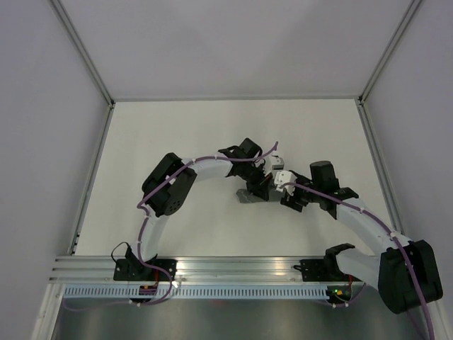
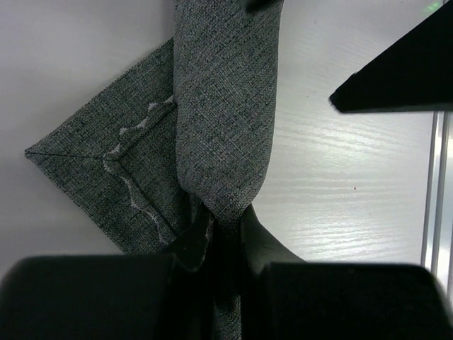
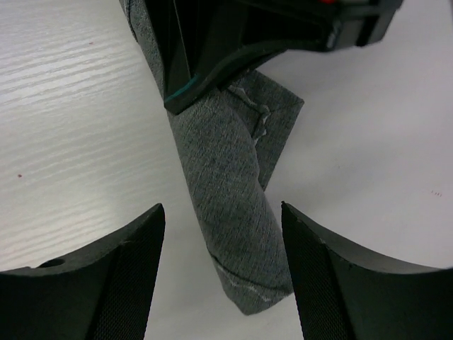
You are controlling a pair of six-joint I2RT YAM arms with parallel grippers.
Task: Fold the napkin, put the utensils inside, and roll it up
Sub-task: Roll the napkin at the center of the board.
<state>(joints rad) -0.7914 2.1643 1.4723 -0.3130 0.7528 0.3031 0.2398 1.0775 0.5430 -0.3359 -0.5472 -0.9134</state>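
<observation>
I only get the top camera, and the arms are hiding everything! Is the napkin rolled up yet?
Observer: Not fully. The left wrist view shows the napkin only partly rolled, with a corner still lying flat.
Operator: Is a hand holding it?
Observer: The left hand is shut on the middle of the roll.
Operator: And the other hand?
Observer: The right hand is open, with one finger on each side of one end of the roll, touching neither side.
</observation>
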